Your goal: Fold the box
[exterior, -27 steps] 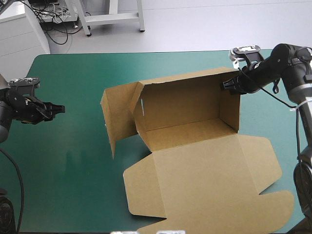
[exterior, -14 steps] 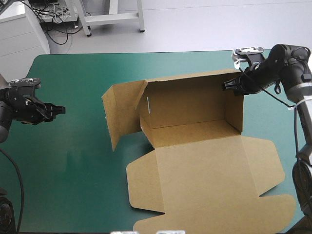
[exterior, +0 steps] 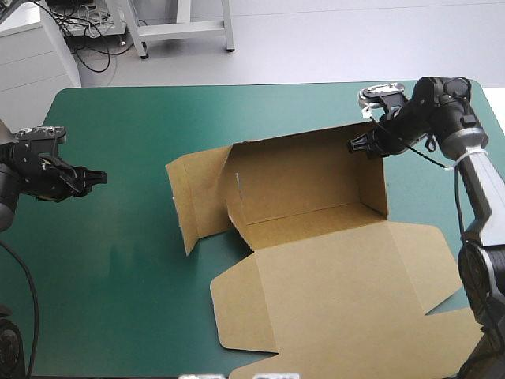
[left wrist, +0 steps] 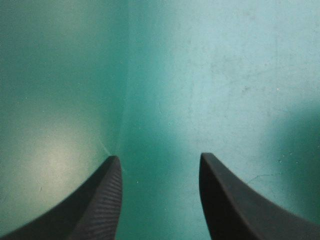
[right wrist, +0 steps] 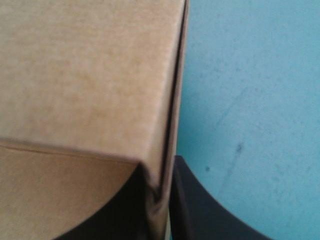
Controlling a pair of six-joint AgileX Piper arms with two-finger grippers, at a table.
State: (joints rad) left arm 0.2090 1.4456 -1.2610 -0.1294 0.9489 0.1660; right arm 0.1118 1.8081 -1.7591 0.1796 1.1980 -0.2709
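The brown box point(exterior: 316, 213) lies in the middle of the table, its back wall and right wall raised, its left flap point(exterior: 197, 201) leaning outward and the wide lid point(exterior: 347, 292) flat toward the near edge. My right gripper point(exterior: 359, 144) is shut on the box at the far right top corner; in the right wrist view the wall edge point(right wrist: 167, 150) runs between the black fingers point(right wrist: 200, 210). My left gripper point(exterior: 96, 177) hovers open over bare teal-green cover well left of the box, with nothing between its fingers point(left wrist: 100, 200).
The lid's flaps reach the table's near edge. Open teal-green cover point(exterior: 110, 260) spreads between the left gripper and the box.
The right gripper has pulled the held corner toward the left and near side, tilting the back wall. The whole box slid slightly toward the near edge. The left arm stayed put.
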